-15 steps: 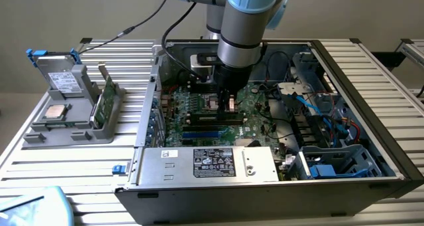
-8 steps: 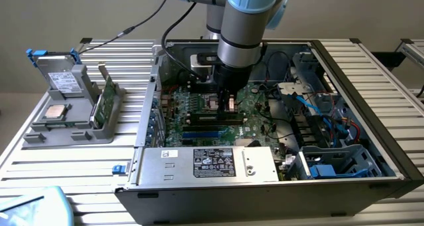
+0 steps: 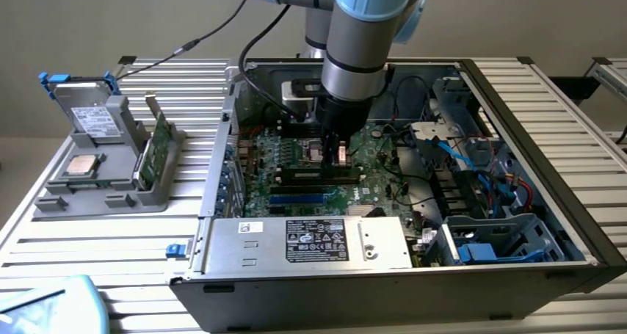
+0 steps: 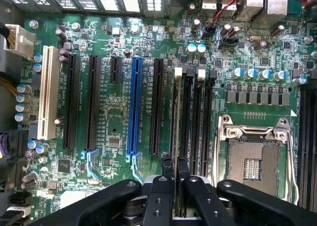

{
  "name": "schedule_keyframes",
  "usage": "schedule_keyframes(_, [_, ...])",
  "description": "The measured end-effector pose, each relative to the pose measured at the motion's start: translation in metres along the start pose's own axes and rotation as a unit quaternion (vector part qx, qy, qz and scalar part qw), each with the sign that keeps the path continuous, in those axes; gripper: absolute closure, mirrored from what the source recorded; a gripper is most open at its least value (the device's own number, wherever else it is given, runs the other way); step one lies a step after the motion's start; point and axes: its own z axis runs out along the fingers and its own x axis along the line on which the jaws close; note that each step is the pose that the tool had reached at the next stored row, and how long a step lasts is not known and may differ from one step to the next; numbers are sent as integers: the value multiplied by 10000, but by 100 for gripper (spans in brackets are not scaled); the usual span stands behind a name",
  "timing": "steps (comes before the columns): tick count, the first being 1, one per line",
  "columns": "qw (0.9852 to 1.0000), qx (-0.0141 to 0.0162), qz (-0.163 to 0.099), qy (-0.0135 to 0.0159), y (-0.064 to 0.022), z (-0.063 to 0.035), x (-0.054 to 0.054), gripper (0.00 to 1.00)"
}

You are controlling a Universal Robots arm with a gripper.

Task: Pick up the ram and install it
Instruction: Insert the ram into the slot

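Inside the open computer case (image 3: 294, 290), over the motherboard (image 4: 113, 114), the gripper (image 4: 175, 162) is clenched on the ram (image 4: 176, 127). The stick stands on edge at the black memory slots (image 4: 190, 127) beside the CPU socket (image 4: 252, 161). Its long axis lies parallel to them, running from the exterior view's left to its right.

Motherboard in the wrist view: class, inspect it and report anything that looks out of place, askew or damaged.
Nothing looks spilled or broken. One oddity: the CPU socket sits bare, with no chip or cooler on it. The ram, gripped in the fingers, stands edge-on in line with the memory slots, not askew.
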Motion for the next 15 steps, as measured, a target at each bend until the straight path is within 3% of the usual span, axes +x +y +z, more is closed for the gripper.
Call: schedule_keyframes(15, [10000,0,44,-5,-2,14,-4,86])
